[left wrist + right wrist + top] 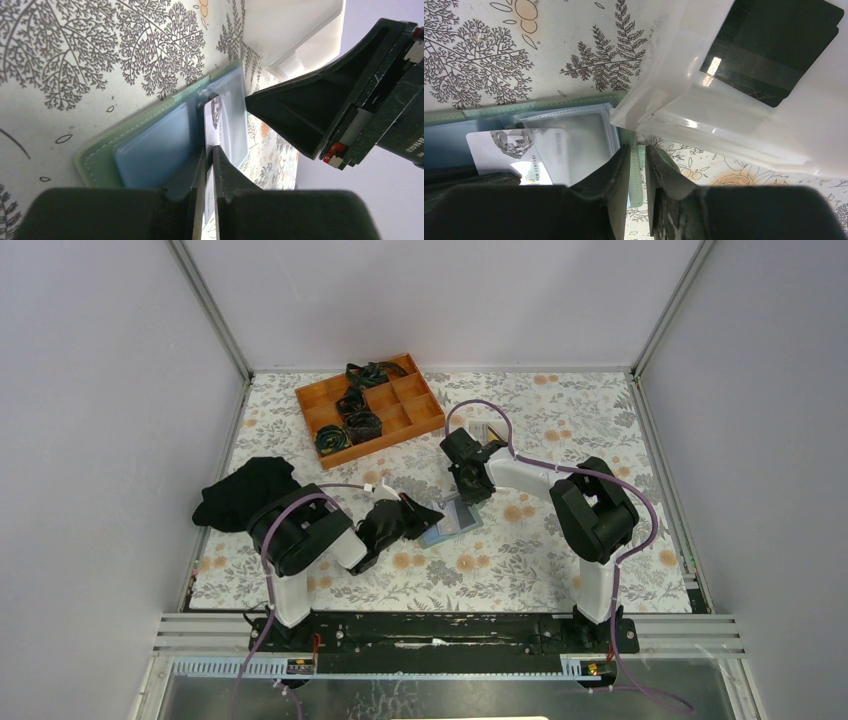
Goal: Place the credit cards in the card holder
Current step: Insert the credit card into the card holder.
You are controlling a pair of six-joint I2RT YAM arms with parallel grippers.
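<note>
The sage-green card holder lies open on the floral cloth, showing blue and clear sleeves. My left gripper is shut on a grey-silver credit card, whose front edge sits at a sleeve of the holder. My right gripper is shut on the holder's green stitched edge. The same silver card shows in the right wrist view, partly inside a clear sleeve. A black credit card lies in the white tray. In the top view the left gripper and right gripper meet at the holder.
An orange compartment box with dark coiled items stands at the back left. A black cloth lies at the left. The white tray sits just behind the right gripper. Grey walls close in on both sides.
</note>
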